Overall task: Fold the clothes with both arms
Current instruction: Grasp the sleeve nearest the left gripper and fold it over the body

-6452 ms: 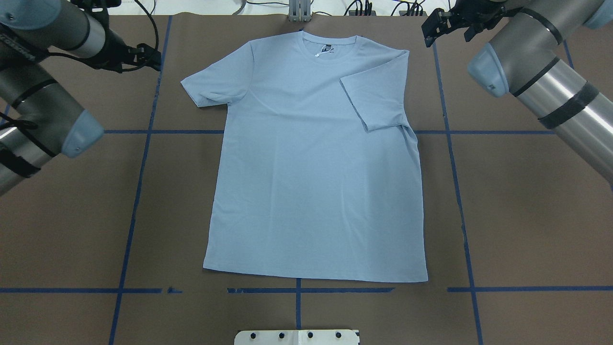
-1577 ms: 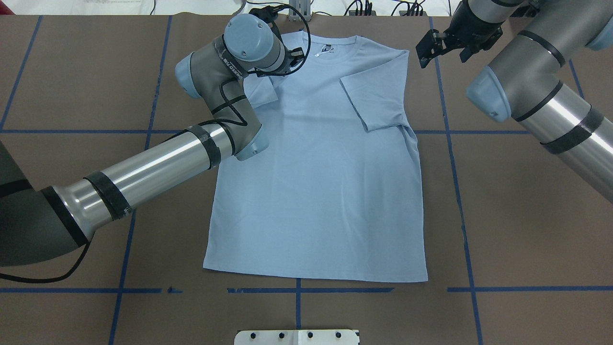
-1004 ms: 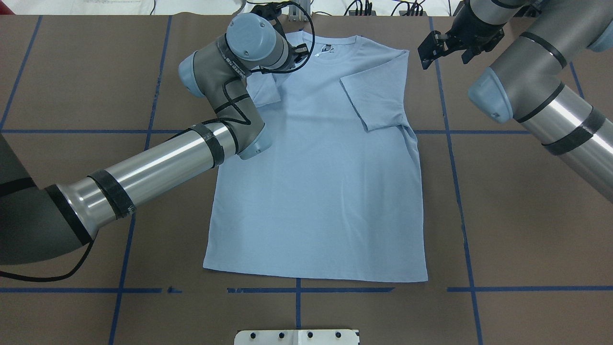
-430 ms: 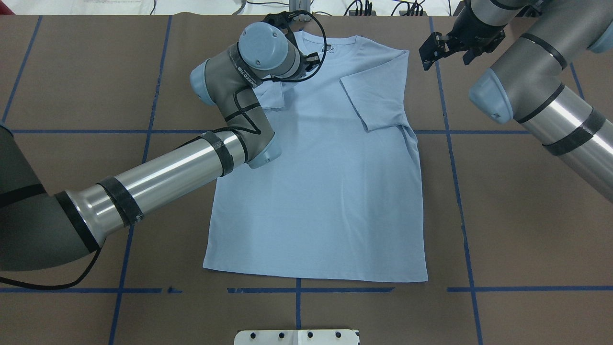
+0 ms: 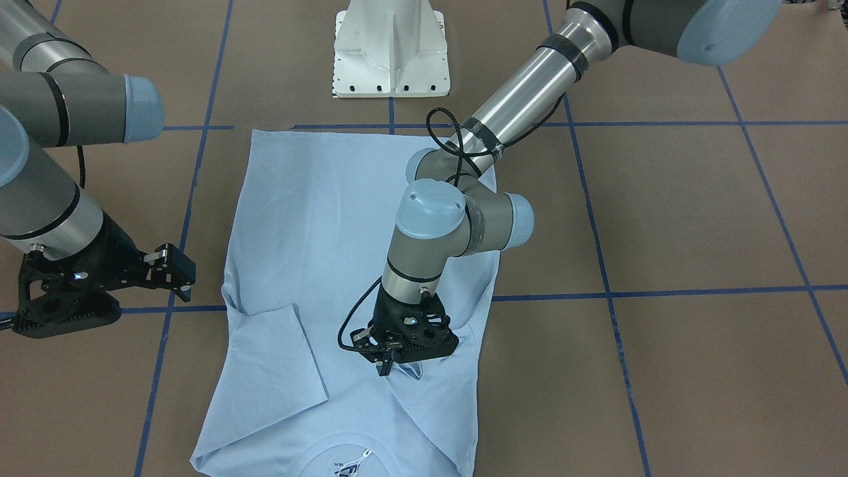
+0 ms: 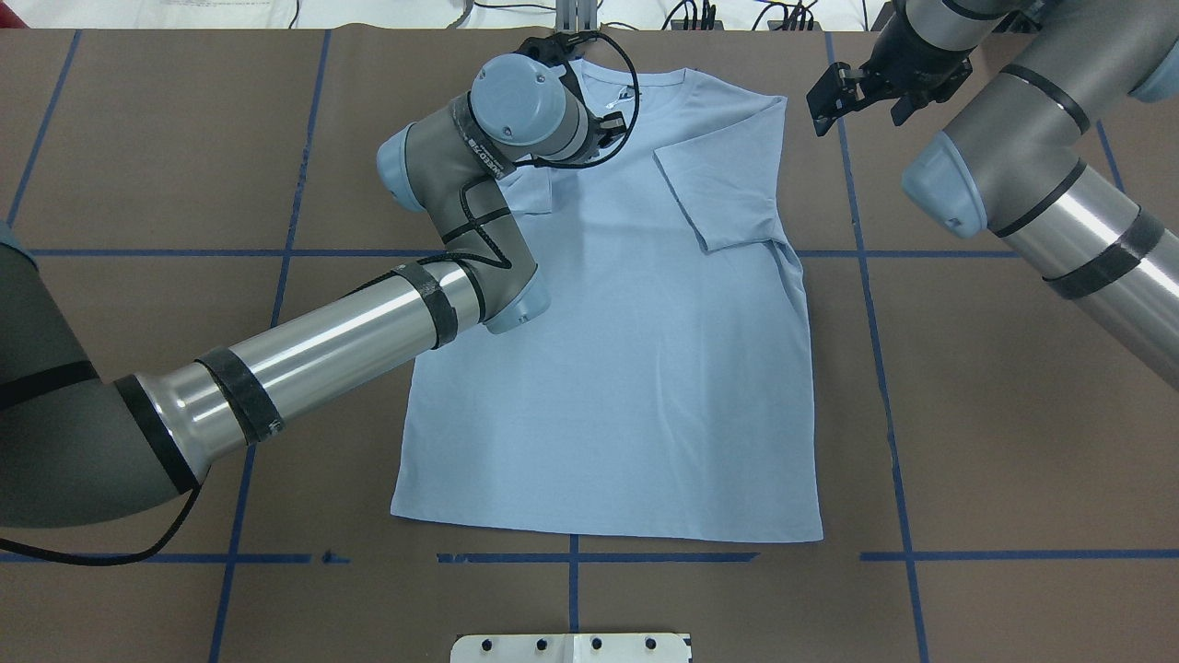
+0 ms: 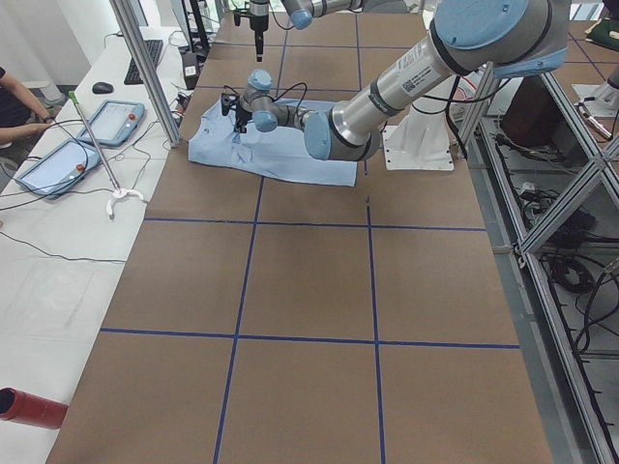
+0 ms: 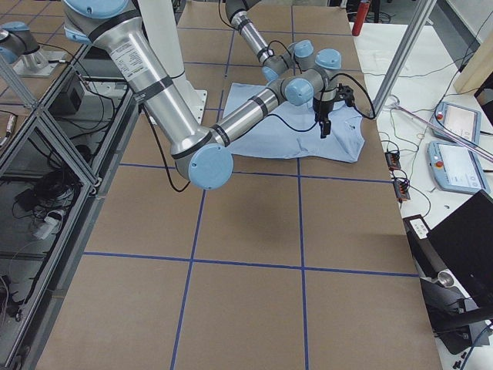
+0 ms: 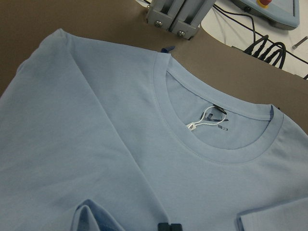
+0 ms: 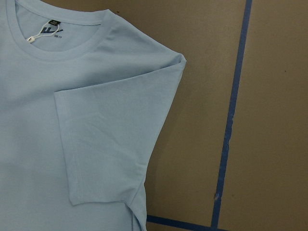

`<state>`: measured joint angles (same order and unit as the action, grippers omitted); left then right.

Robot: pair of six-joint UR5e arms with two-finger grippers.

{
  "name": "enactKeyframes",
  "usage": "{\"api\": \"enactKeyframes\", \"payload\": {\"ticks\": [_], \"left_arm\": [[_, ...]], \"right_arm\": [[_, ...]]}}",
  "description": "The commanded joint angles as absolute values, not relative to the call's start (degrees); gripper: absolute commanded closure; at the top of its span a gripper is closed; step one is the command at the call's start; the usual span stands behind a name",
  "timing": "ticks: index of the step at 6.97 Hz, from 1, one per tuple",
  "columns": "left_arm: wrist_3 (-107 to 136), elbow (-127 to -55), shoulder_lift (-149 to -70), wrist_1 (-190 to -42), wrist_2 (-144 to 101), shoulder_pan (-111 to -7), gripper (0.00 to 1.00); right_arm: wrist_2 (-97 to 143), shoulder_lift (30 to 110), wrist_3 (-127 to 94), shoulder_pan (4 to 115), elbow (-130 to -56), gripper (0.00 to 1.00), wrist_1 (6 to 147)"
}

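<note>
The light blue T-shirt (image 6: 608, 368) lies flat on the brown table, neck at the far edge; it also shows in the front view (image 5: 311, 218). Its neck label (image 9: 219, 122) shows; the palm print does not. The right sleeve (image 6: 723, 189) lies folded in on the body. My left gripper (image 5: 392, 364) is shut on the left sleeve (image 9: 89, 219) and holds it lifted over the chest, near the collar. My right gripper (image 6: 822, 97) is open and empty, hovering just outside the shirt's right shoulder (image 10: 173, 62).
The white pedestal base (image 5: 391, 50) stands at the near table edge, behind the shirt's hem. A metal bracket (image 9: 175, 17) and cables sit beyond the collar. Blue tape lines (image 6: 866, 276) cross the brown table cover. Tablets (image 7: 73, 145) lie on the side bench.
My left arm came in from the left, took the left sleeve and has carried it right, over the shirt's chest. My right gripper has barely moved.
</note>
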<state>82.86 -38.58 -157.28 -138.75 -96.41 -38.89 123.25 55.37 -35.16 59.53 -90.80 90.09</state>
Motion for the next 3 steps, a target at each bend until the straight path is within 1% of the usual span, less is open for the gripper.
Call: {"api": "enactKeyframes", "payload": {"ticks": [1, 3], "left_arm": [[82.2, -38.7, -157.3, -138.8, -96.7, -39.0, 0.0], [79.7, -39.7, -157.2, -138.3, -99.6, -40.2, 0.0]], "right_arm": [[123.3, 55.4, -35.2, 59.5, -90.4, 0.0, 90.1], [123.3, 55.5, -35.2, 59.5, -90.4, 0.0, 90.1]]}}
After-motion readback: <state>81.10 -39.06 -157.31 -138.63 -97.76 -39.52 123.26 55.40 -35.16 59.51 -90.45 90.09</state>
